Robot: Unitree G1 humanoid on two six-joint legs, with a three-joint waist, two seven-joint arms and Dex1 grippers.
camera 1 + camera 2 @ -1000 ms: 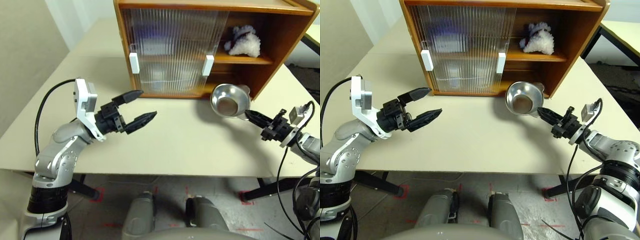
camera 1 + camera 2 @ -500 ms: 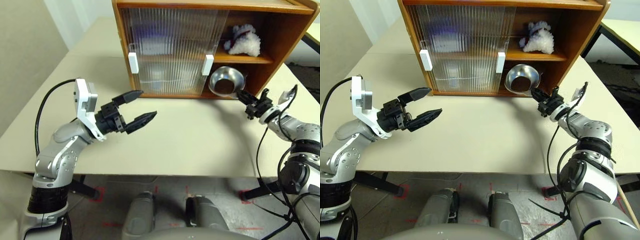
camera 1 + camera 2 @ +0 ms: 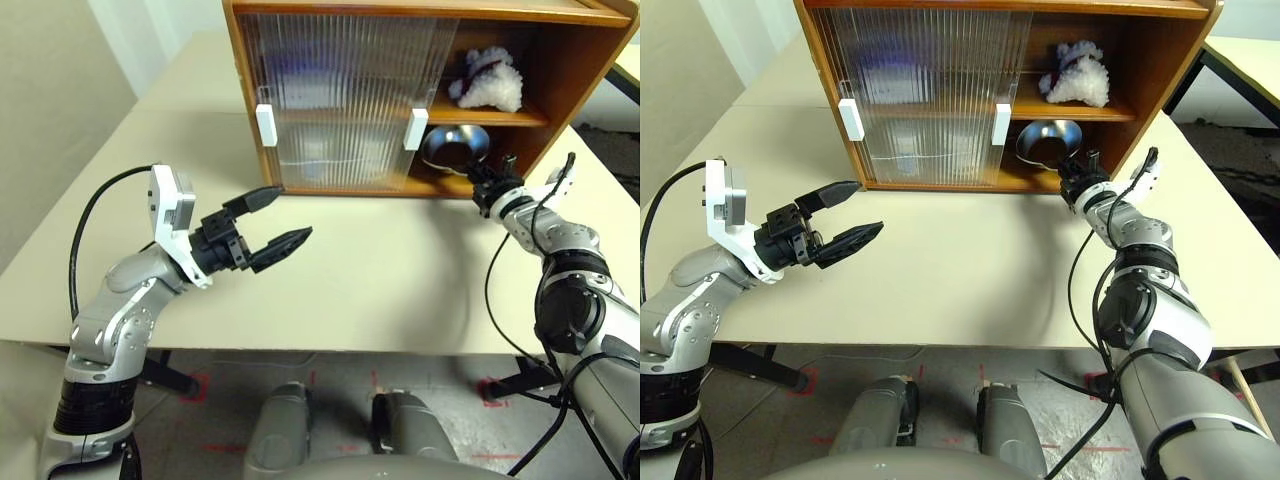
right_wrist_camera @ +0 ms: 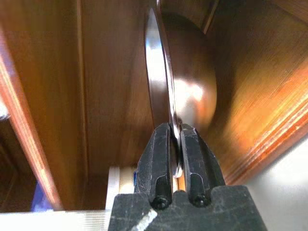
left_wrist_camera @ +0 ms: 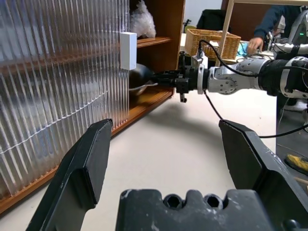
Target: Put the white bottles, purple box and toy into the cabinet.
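While the right tool (image 3: 1073,173) pinches the metal bowl's (image 3: 1048,140) rim inside the cabinet's (image 3: 1140,60) lower shelf, the toy (image 3: 1075,76) sits above.

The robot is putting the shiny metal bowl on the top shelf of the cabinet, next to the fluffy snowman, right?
Not quite. The metal bowl is going onto the bottom shelf of the cabinet; the snowman sits on the shelf above it. The right eye view shows this. The right gripper does pinch the bowl's rim with its jaws shut.
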